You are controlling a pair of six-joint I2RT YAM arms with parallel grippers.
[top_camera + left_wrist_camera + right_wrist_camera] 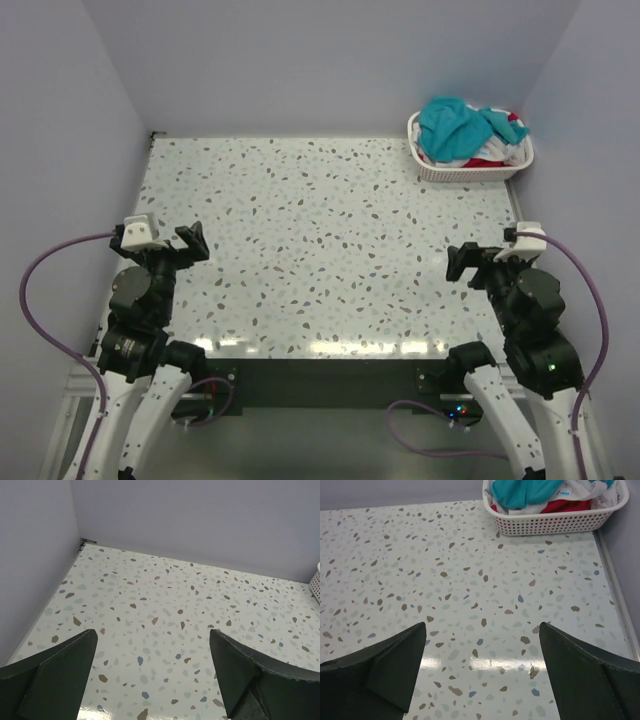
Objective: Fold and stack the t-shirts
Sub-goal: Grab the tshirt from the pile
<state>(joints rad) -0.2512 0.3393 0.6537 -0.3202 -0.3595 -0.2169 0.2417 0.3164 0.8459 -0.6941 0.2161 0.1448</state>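
Item: white lattice basket (470,172), sitting at the far right corner of the speckled table (320,250), close against the right wall. Contents: the t-shirts, lying crumpled and unfolded inside it. The teal t-shirt (455,120) is heaped on top toward the left end; the red t-shirt (487,161) is showing beneath it along the near rim; the white t-shirt (503,148) is bunching toward the right end. How many garments are lying underneath cannot be told. Left gripper (152,635): hanging over the near left part of the table, its two dark fingers (65,665) standing wide apart with nothing between them, only bare tabletop showing in the gap. Right gripper (482,627): hanging over the near right part of the table, pointing toward the basket and well apart from it, fingers likewise spread and gripping nothing. Purple cables (40,300): looping from each wrist down toward the arm bases at the near edge. Lavender walls are enclosing the table on the left, far and right sides.
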